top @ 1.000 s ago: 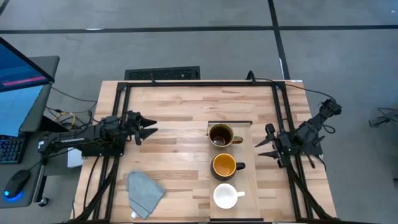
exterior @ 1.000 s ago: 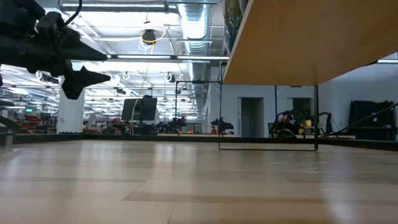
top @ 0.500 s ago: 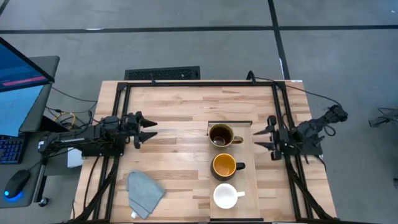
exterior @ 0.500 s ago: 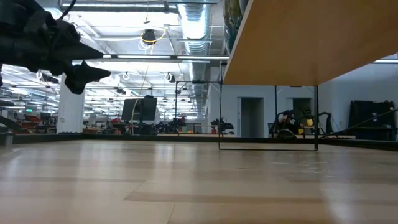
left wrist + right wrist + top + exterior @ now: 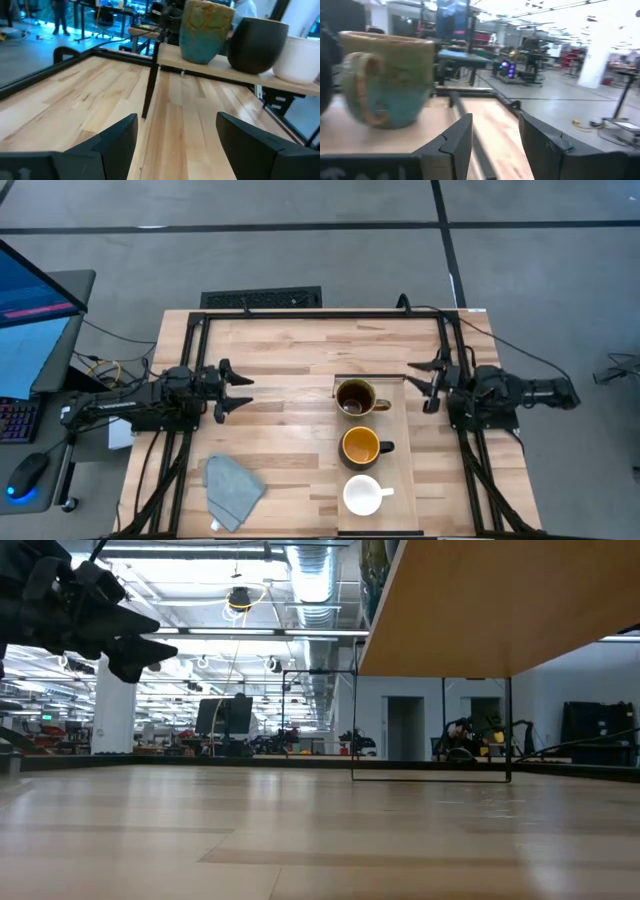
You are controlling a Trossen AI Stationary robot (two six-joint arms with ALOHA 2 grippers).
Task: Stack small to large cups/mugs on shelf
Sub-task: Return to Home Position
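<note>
Three mugs stand upright in a row on the pale wooden shelf (image 5: 396, 480), which is raised above the table on a thin black frame (image 5: 430, 725). The brown-rimmed teal mug (image 5: 352, 398) is farthest, the yellow-inside dark mug (image 5: 361, 446) is in the middle, and the white mug (image 5: 361, 495) is nearest. My left gripper (image 5: 243, 392) is open and empty above the table, left of the shelf and pointing at it; the left wrist view (image 5: 176, 120) shows all three mugs ahead. My right gripper (image 5: 425, 383) is open and empty at the shelf's far right corner, pointing past the teal mug's far side.
A grey-blue cloth (image 5: 233, 487) lies at the table's near left. Black frame rails (image 5: 195, 410) run along the table's left, right and far sides. The shelf's underside (image 5: 500, 600) hangs over the table's right part. A monitor and keyboard stand beyond the left edge.
My right gripper has gone toward the table's far edge and turned from slanting to pointing level at the table's left, past the teal mug's far side. My left gripper has rolled about its own axis in place. The mugs have not moved.
</note>
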